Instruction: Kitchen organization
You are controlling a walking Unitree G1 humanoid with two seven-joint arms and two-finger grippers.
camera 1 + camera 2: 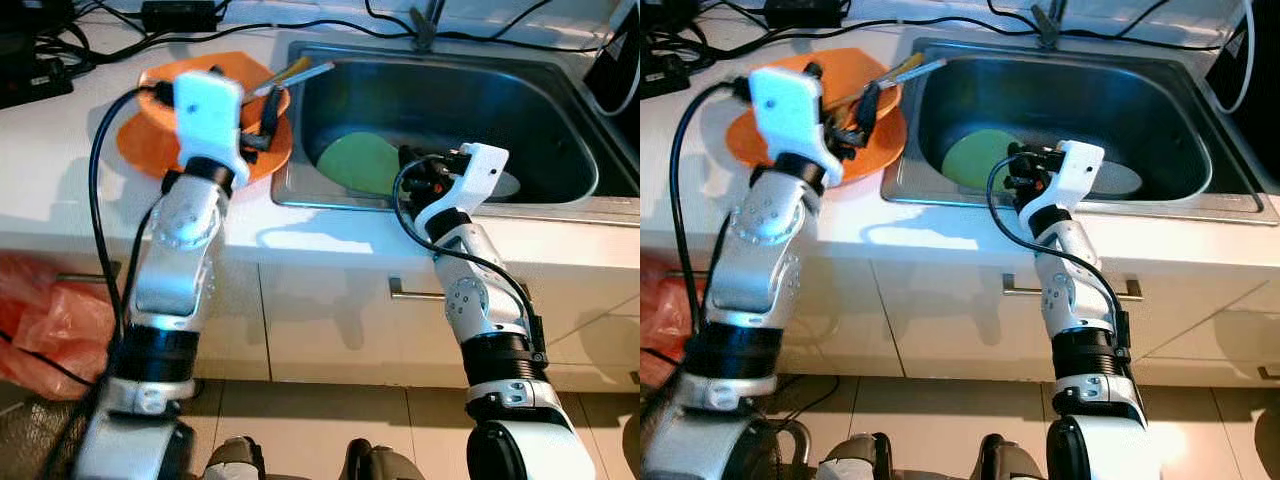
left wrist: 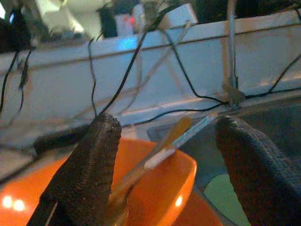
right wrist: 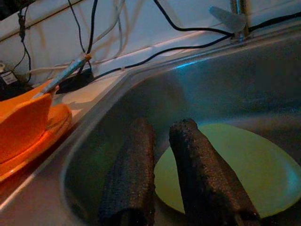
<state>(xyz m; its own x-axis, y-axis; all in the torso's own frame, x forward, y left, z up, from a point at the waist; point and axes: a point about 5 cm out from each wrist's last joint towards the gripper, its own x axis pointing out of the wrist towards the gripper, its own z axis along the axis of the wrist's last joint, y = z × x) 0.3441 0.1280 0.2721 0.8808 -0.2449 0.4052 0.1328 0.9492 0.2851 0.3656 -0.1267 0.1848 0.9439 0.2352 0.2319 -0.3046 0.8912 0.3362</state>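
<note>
Utensils [image 1: 298, 72] with long handles are seen leaning in an orange bowl [image 1: 262, 103], their tips reaching over the left rim of the sink [image 1: 560, 95]. The bowl is set on an orange plate [image 1: 140, 140], which lies on the white surface [image 1: 50, 170] just beside the sink's left edge. The left pincer [image 2: 164, 155] is held over the plate and bowl, its black fingers [image 2: 89, 165] spread wide, with the utensil handles seen between them but not touched.

A pale green plate [image 1: 360, 165] lies on the bottom of the sink, toward its front left part, and a grey plate-like piece [image 1: 508, 184] is partly seen beside it, behind the right wrist. The right pincer [image 3: 162, 174] is lowered over the front rim of the sink, its fingers [image 3: 202, 179] brought close together with a narrow gap left between them and nothing pinched; their tips are seen above the near edge of the green plate. Whether the plate is touched cannot be told.

Black cables [image 1: 330, 25] are strung along the back edge of the surface, behind the sink. An orange-red plastic bag [image 1: 45, 320] is seen low at the left, below the surface's front edge.
</note>
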